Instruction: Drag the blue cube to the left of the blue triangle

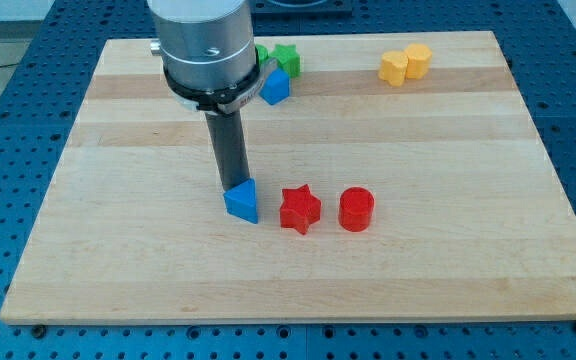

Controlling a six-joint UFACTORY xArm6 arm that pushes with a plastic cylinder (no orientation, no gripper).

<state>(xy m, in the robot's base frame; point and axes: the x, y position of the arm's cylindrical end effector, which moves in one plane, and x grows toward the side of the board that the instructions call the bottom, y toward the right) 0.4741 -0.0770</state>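
Observation:
My tip (232, 188) stands on the board just at the upper left edge of a blue block (241, 203) and seems to touch it. This block looks wedge-like, like the blue triangle, at the middle of the board. A second blue block (275, 87), probably the blue cube, sits near the view's top, right of the arm's grey body, which hides part of its left edge. The two blue blocks are far apart. The upper one is a little to the right of the lower one.
A red star (300, 209) sits just right of the lower blue block, and a red cylinder (356, 209) right of that. A green block (285, 57) lies above the upper blue block. Two yellow blocks (405, 64) sit at the top right.

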